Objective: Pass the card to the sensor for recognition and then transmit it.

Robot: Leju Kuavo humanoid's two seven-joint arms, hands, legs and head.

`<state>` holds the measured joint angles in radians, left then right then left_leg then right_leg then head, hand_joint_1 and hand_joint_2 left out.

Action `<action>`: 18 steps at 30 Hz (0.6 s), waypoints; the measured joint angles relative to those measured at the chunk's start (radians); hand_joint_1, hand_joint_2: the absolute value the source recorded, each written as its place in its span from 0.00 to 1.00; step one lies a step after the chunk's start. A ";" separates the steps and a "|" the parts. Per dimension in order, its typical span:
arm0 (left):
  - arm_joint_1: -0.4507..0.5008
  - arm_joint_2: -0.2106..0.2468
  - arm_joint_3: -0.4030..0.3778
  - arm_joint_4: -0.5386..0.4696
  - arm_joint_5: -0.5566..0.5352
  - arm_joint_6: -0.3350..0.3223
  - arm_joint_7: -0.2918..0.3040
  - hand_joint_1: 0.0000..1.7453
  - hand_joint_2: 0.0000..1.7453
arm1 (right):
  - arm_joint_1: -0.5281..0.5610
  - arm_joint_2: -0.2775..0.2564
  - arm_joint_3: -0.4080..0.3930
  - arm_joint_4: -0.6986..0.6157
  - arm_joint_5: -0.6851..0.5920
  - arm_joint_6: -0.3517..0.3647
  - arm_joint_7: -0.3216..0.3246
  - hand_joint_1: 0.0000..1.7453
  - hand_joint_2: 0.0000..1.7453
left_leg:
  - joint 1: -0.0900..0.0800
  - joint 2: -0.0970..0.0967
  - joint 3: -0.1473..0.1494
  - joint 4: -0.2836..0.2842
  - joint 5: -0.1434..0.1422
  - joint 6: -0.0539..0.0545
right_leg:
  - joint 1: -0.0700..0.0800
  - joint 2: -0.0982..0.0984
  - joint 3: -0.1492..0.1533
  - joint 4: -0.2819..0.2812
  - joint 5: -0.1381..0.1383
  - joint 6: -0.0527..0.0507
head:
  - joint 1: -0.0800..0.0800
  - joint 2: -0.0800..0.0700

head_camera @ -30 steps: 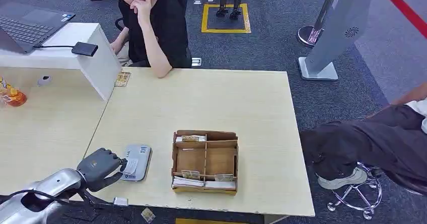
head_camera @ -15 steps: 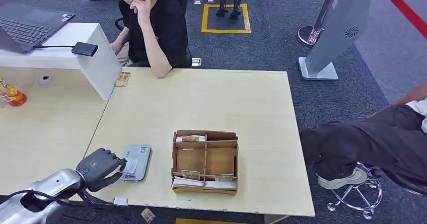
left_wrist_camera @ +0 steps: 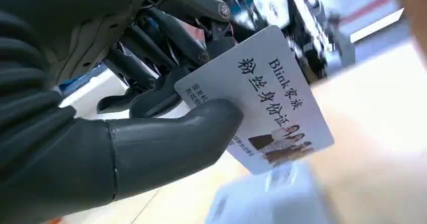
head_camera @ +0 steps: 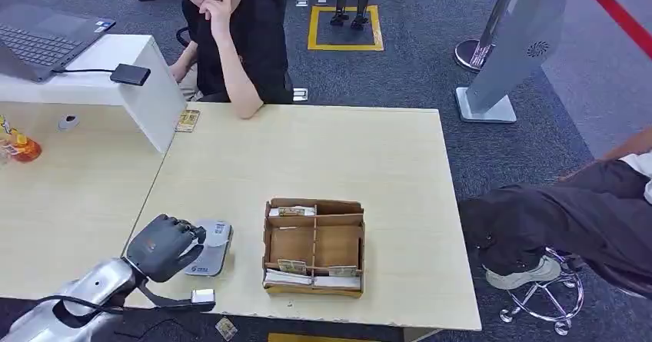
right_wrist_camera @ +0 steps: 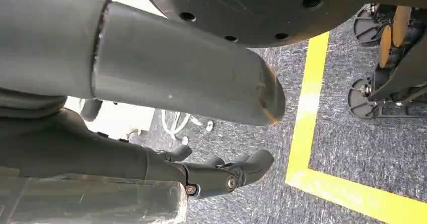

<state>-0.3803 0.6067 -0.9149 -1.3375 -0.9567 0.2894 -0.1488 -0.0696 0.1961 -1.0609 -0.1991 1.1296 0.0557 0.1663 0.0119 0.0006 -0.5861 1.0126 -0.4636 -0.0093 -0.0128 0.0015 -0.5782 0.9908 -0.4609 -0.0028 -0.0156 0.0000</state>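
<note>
The left hand sits over the near left part of the table, its fingers curled around a card. In the left wrist view the thumb presses the card's face against the darker fingers behind it, so the card is pinched and stands out past the fingertips; it is white, with printed characters and a small photo of people. Just under and beside the hand, toward the right, lies the sensor, a flat grey pad resting on the table; the hand overlaps its left edge in the head view, and the card is above it, whether touching I cannot tell. Further right of the hand, near but apart from the sensor, stands a cardboard box with compartments, cards stacked in its near and far slots. Well beyond the hand, across the table, a person in black sits with an elbow on the far edge. The right hand hangs over carpet with a yellow line, fingers open and holding nothing.
</note>
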 joint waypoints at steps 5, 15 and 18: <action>-0.002 -0.131 0.057 0.003 -0.019 0.061 0.023 1.00 1.00 | 0.000 0.000 0.000 0.000 0.011 -0.005 -0.003 0.00 0.00 | 0.000 0.000 0.000 0.000 0.000 0.000 | 0.000 0.000 0.000 0.000 0.000 0.000 | 0.000 0.000; -0.055 -0.320 0.100 0.042 -0.005 0.112 0.037 1.00 1.00 | -0.002 0.000 0.002 0.000 0.034 -0.011 -0.004 0.00 0.00 | 0.000 0.000 0.000 0.000 0.000 0.000 | 0.000 0.000 0.000 0.000 0.000 0.000 | 0.000 0.000; -0.085 -0.370 0.105 0.063 -0.020 0.125 0.056 1.00 1.00 | -0.002 0.000 0.005 0.000 0.043 -0.011 -0.003 0.00 0.00 | 0.000 0.000 0.000 0.000 0.000 0.000 | 0.000 0.000 0.000 0.000 0.000 0.000 | 0.000 0.000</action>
<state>-0.4648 0.2370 -0.8099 -1.2749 -0.9766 0.4143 -0.0924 -0.0715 0.1965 -1.0559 -0.1987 1.1723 0.0446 0.1629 0.0120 0.0003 -0.5864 1.0131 -0.4636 -0.0092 -0.0130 0.0012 -0.5785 0.9906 -0.4605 -0.0026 -0.0157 0.0000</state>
